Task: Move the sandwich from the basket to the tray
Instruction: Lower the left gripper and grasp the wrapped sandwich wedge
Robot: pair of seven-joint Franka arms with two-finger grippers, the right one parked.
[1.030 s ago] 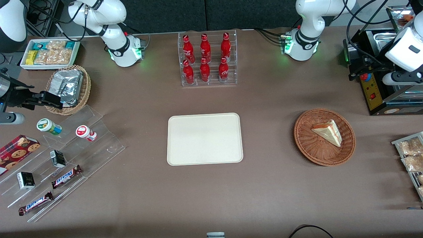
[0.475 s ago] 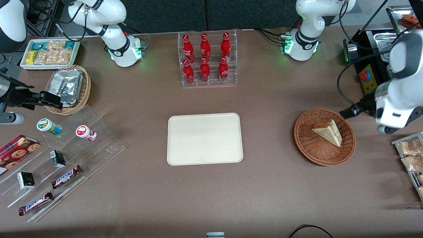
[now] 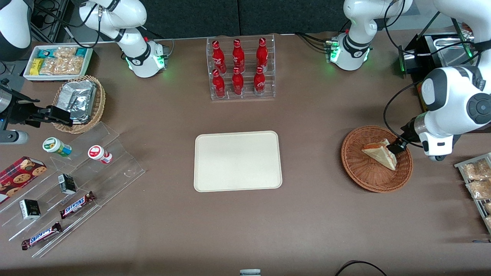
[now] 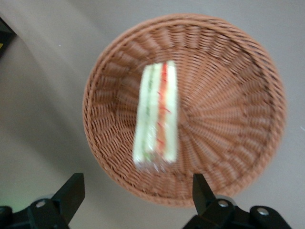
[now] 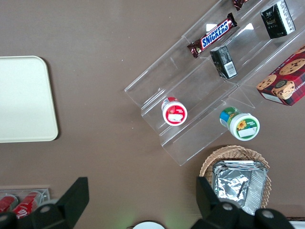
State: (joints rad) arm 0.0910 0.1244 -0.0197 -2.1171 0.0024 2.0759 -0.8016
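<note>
reddish-brown wicker basket [image 3: 376,158] sits on the brown table [image 3: 307,214] toward the working arm's end. sandwich [image 3: 379,152] lies inside it, a pale wedge on its side, red and green filling edge showing plainly in the left wrist view [image 4: 156,118]. same basket fills that view [image 4: 238,95].

gripper [image 4: 138,198] hovers above the basket, not touching sandwich or weave. fingers [image 4: 71,193] spread wide apart, nothing between them; the sandwich lies in line with the gap, its near end showing between the two tips. in the front view the gripper [image 3: 396,147] shows as a dark tip over the basket's rim on the side toward the working arm's end, right at the sandwich's edge; the white arm body hides the rest.

tray [image 3: 238,161], cream-white, flat, lies mid-table, well apart from the basket, bare brown table between the two. one whole end of it also shows in the right wrist view [image 5: 24,100].

acrylic rack of red bottles [image 3: 241,69] stands farther from the front camera than the tray. toward the parked arm's end: tan basket with foil packets [image 3: 78,101], clear stepped display [image 3: 76,184] with two small tubs, small dark cartons and snickers bars [image 3: 76,205], a cookie box [image 3: 19,176], white bin of snack packets [image 3: 57,63]. wrapped snacks on a rack [image 3: 477,184] lie just beside the basket at the working arm's edge of the table.
</note>
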